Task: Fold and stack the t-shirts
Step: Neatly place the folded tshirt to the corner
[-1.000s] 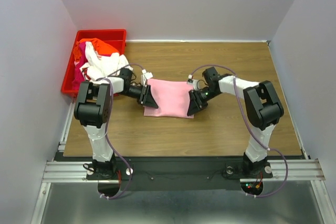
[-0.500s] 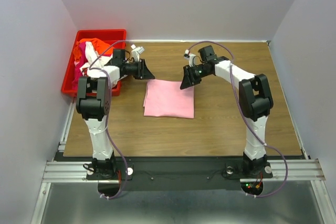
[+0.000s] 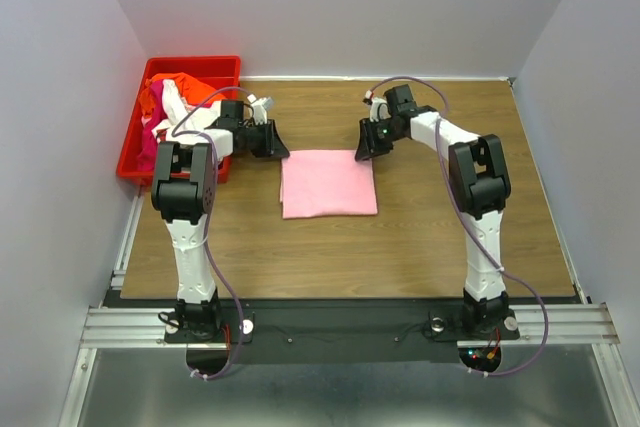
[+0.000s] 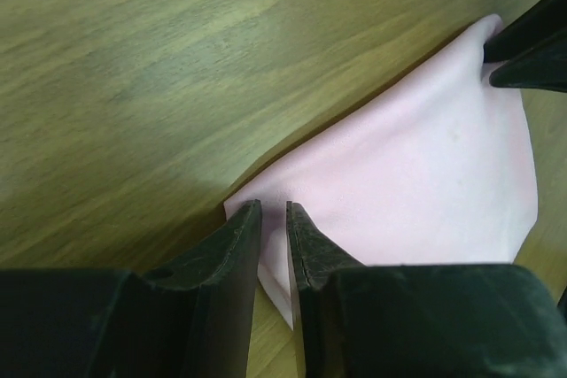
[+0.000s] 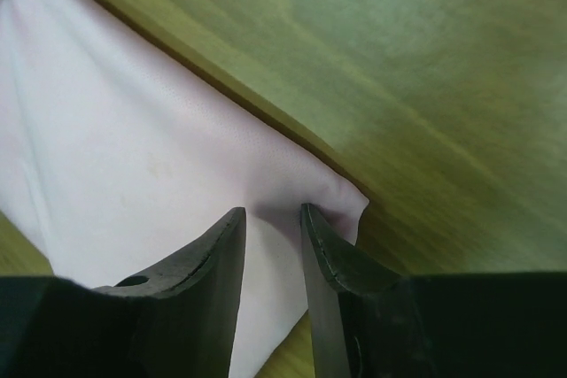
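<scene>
A light pink t-shirt (image 3: 328,183) lies folded into a flat rectangle on the wooden table. My left gripper (image 3: 281,150) sits at its far left corner. In the left wrist view the jaws (image 4: 273,205) are nearly closed, with the corner of the pink cloth (image 4: 425,183) between them. My right gripper (image 3: 361,150) sits at the far right corner. In the right wrist view its jaws (image 5: 270,212) stand a little wider, and the pink cloth (image 5: 133,148) is puckered between them. More t-shirts, white (image 3: 182,125), orange-red (image 3: 203,91) and magenta (image 3: 152,143), lie piled in the bin.
A red plastic bin (image 3: 133,150) stands at the table's far left corner, close behind my left arm. Grey walls enclose the table on the left, right and back. The table's far edge runs just behind both grippers.
One second ago both grippers were at the pink shirt's side edges. They swung up and back, then came down on its far corners. The shirt now lies squarer and slightly further right.
</scene>
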`<state>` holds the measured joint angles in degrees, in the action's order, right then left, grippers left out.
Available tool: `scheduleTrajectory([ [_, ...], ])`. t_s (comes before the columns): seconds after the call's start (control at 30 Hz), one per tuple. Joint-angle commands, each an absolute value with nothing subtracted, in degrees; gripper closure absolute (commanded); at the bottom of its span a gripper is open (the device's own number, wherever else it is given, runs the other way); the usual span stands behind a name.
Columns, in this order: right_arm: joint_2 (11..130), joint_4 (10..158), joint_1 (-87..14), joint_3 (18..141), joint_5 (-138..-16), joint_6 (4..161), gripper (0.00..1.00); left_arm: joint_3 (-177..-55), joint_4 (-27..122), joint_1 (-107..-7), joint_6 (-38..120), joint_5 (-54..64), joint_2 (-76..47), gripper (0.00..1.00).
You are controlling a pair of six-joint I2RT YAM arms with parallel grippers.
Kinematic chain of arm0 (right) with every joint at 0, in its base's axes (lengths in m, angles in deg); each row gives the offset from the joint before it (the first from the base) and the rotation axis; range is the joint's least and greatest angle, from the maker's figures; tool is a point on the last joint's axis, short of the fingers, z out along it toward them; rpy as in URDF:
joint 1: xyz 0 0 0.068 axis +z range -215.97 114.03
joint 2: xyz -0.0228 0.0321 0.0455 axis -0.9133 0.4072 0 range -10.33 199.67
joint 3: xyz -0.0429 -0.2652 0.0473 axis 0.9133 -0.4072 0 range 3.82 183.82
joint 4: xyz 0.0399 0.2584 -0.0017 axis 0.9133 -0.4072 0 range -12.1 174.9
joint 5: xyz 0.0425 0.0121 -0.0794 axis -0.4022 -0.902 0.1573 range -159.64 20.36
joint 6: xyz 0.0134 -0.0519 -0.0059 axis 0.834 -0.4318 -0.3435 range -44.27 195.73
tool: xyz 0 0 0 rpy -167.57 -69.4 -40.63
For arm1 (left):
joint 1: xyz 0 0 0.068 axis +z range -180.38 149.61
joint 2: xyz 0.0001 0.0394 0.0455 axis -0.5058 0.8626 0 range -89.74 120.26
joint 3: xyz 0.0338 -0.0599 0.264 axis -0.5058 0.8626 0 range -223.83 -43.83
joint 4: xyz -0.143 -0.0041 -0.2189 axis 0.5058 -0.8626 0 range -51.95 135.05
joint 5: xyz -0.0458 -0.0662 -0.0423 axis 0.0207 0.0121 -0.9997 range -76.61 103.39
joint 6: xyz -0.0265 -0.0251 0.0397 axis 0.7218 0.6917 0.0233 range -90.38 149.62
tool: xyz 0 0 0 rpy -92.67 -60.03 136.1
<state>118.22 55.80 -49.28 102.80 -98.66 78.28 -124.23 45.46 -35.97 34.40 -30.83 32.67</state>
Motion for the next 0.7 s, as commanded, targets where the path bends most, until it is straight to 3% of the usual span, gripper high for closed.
scheduleTrajectory([
  [0.0,121.2,57.5,-50.3,105.4,-88.4,76.3,0.62,-125.4,46.4,-36.7,34.5,-28.8,29.4,0.69],
  [0.2,115.8,57.5,-50.4,106.2,-83.7,72.7,0.56,-123.3,46.4,-38.2,30.6,-30.5,17.8,0.56],
  [0.3,109.3,57.3,-50.2,107.8,-83.4,72.8,0.39,-122.8,45.3,-38.2,27.4,-26.8,9.6,0.46],
  [0.33,105.5,57.0,-50.0,107.5,-83.4,72.9,0.27,-122.4,45.1,-38.2,26.7,-25.5,5.9,0.43],
  [0.4,102.2,56.5,-48.7,106.6,-83.0,72.9,0.2,-121.8,43.1,-38.1,24.9,-21.9,2.3,0.19],
  [0.47,99.5,55.0,-47.1,105.2,-81.7,72.5,0.14,-121.4,41.5,-38.1,23.9,-19.3,-2.0,0.12],
  [0.5,97.4,54.5,-44.7,103.4,-80.6,72.3,0.14,-121.5,40.5,-38.1,23.6,-17.0,-3.2,0.03],
  [0.67,96.5,53.2,-35.3,97.3,-73.8,74.1,0.1,-121.4,36.1,-37.9,27.5,-5.2,-9.3,0.01],
])
